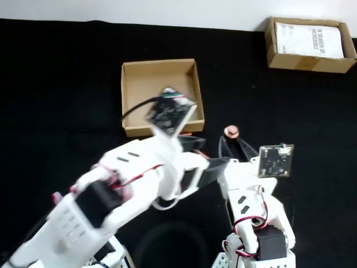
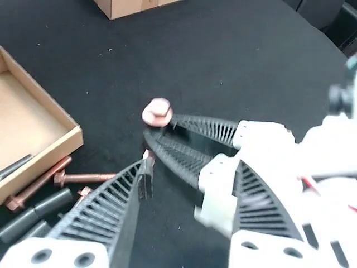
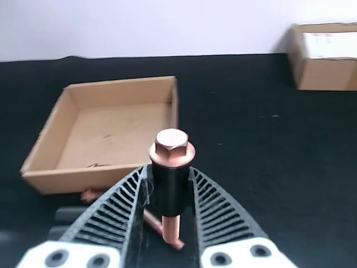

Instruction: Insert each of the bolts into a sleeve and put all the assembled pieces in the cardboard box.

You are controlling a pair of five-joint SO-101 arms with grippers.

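Right wrist view: we see a bolt in a sleeve.
Right jaws clench the sleeve; left jaws gape, released; cardboard box at the bolt's ten o'clock.

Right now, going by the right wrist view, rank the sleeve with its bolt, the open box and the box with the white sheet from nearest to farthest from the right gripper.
1. Sleeve with its bolt: held upright in the right gripper itself.
2. Open box: next, just behind the held piece.
3. Box with the white sheet: farthest, at the back.
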